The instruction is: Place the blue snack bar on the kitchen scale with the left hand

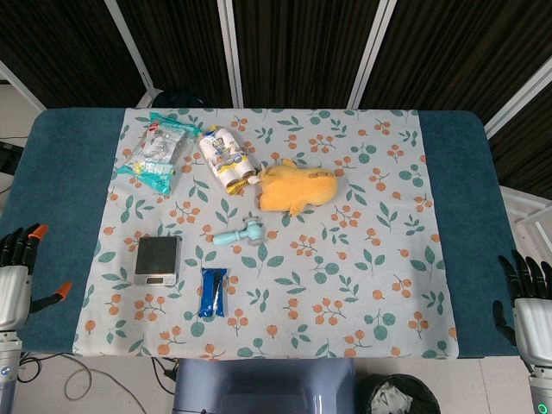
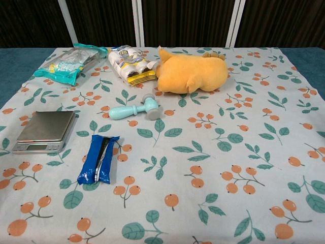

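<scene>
The blue snack bar (image 1: 212, 292) (image 2: 98, 158) lies flat on the floral cloth near the front edge, just right of the silver kitchen scale (image 1: 157, 260) (image 2: 44, 131), whose platform is bare. My left hand (image 1: 17, 274) hangs at the far left over the table's blue end, fingers apart and holding nothing, well left of the scale. At the far right, my right hand (image 1: 527, 304) is at the table edge, fingers spread and empty. Neither hand shows in the chest view.
A yellow plush toy (image 1: 296, 186) (image 2: 191, 72) lies mid-table, a small teal toy hammer (image 1: 241, 234) (image 2: 134, 110) in front of it. A white snack pack (image 1: 227, 158) (image 2: 131, 63) and a teal-trimmed clear bag (image 1: 159, 152) (image 2: 68, 62) lie at the back left.
</scene>
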`<state>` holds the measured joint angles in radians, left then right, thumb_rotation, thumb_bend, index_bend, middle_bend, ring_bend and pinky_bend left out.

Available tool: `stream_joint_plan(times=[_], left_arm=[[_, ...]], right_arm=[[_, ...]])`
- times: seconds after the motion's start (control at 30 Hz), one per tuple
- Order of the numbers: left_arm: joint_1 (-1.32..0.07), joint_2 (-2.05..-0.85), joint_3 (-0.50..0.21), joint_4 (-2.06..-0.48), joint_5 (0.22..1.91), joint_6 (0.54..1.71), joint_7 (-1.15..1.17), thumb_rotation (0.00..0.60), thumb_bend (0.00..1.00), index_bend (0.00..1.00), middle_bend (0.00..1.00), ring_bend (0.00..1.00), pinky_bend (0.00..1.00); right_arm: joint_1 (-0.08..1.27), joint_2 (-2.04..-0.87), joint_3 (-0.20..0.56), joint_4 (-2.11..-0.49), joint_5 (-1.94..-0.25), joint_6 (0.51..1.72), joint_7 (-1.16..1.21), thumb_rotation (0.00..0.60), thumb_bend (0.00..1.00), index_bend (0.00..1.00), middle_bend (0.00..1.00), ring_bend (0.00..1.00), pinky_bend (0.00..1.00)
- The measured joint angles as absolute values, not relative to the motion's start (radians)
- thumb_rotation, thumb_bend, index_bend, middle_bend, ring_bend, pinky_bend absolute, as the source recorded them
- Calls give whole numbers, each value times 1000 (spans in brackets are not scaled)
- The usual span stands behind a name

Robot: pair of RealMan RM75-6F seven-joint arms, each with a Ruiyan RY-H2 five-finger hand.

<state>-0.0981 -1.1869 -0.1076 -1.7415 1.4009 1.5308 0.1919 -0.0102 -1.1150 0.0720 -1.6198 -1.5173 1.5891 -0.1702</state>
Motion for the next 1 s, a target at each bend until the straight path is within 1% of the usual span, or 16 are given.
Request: stream_joint_plan(times=[0.5, 1.0], left_arm=[[-101, -1190, -104, -1743, 1405, 1526, 206, 600, 137, 85, 63, 19, 83], [-119, -1180, -79, -1692, 1486, 1510, 168, 600, 138, 85, 64, 18, 83]], right_arm=[[-11, -1111, 75, -1621, -1512, 1590, -168, 600, 577, 59, 32, 15, 0], [-12, -1109, 79, -1625, -1500, 1589, -166, 600, 576, 59, 32, 15, 0]])
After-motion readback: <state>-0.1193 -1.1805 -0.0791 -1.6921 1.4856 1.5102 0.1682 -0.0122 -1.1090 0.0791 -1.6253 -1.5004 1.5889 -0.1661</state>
